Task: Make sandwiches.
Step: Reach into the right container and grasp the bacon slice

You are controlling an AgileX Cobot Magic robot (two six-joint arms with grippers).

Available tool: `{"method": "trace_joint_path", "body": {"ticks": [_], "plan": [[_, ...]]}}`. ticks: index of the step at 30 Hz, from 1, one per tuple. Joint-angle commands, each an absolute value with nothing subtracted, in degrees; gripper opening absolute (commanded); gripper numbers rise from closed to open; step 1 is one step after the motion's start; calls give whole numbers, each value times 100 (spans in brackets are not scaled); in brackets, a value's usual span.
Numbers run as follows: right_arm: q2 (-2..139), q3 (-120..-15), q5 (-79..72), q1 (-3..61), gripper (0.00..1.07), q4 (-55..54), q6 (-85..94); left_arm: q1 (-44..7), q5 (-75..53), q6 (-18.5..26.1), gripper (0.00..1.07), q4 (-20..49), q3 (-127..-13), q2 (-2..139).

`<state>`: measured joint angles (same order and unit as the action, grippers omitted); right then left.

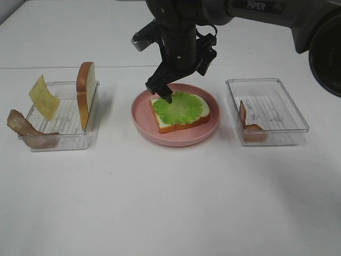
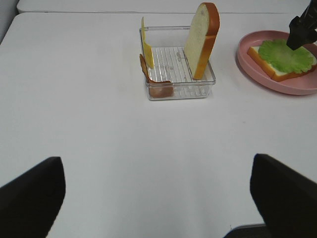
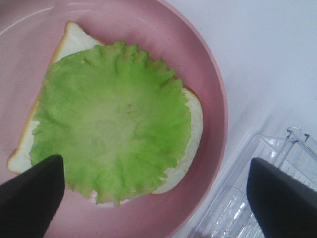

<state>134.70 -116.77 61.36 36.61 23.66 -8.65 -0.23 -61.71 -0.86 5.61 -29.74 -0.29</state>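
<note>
A white bread slice (image 1: 200, 120) lies on the pink plate (image 1: 176, 140) with a ruffled green lettuce leaf (image 1: 181, 108) on top; the leaf also shows in the right wrist view (image 3: 111, 119). My right gripper (image 1: 186, 82) hangs open and empty just above the leaf, one fingertip (image 1: 168, 98) at its far-left edge. A second bread slice (image 1: 86, 93) stands upright in the left clear tray (image 1: 58, 141), with a yellow cheese square (image 1: 43, 97) and a brown bacon strip (image 1: 24, 128) leaning on the tray's left side. My left gripper (image 2: 158, 198) is open and empty over bare table, short of that tray (image 2: 181, 91).
A second clear tray (image 1: 298, 114) stands to the right of the plate and holds another bacon strip (image 1: 249, 125). The white table (image 1: 170, 202) runs wide in front of the plate and trays. The right arm reaches in from the top right.
</note>
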Motion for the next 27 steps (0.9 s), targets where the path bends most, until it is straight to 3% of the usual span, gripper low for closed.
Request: {"method": "trace_joint_path", "body": {"ticks": [1,11,27], "plan": [[13241,-11688,6280,3650,99,2458,-894,-11,-6148,-92,93,596,-2962,-103],[12473,-11688,6486,3558,99,2469,-785,-11,-6148,-92,93,596,-2962,-103],[11677,-11643,7632,2217,99,1490,-739,-11,-6148,-92,93,596,-2962,-103]]}}
